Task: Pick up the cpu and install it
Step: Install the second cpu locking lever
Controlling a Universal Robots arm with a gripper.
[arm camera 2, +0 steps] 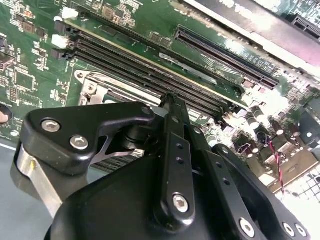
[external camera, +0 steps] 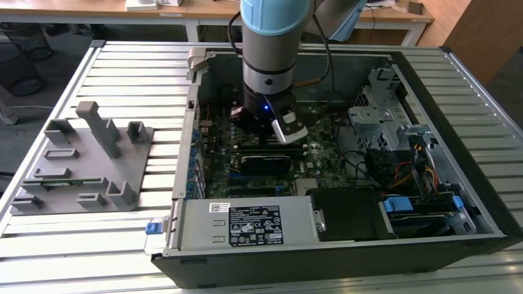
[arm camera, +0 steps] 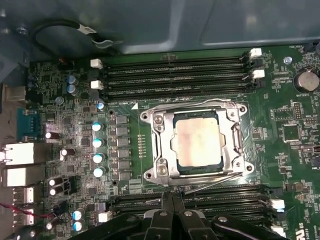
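Observation:
The cpu [arm camera: 195, 144], a flat square chip with a dull silver top, lies flat inside the metal socket frame [arm camera: 155, 145] on the green motherboard [arm camera: 290, 165]. My gripper [arm camera: 169, 198] hangs just above the board, its black fingers pressed together with nothing between them. The tips sit over the memory slots next to the socket's edge, a short way off the cpu. In the second wrist view the fingers [arm camera 2: 172, 120] point down at the memory slots. In the exterior view the arm [external camera: 266, 67] reaches down into the open computer case [external camera: 457, 122].
Rows of black memory slots [arm camera: 175, 75] flank the socket on both sides. A black expansion card [external camera: 266, 163], the power supply box [external camera: 245, 224], a drive cage [external camera: 380, 116] and loose cables [external camera: 408, 171] crowd the case. A grey parts fixture [external camera: 82, 160] stands at the exterior view's left.

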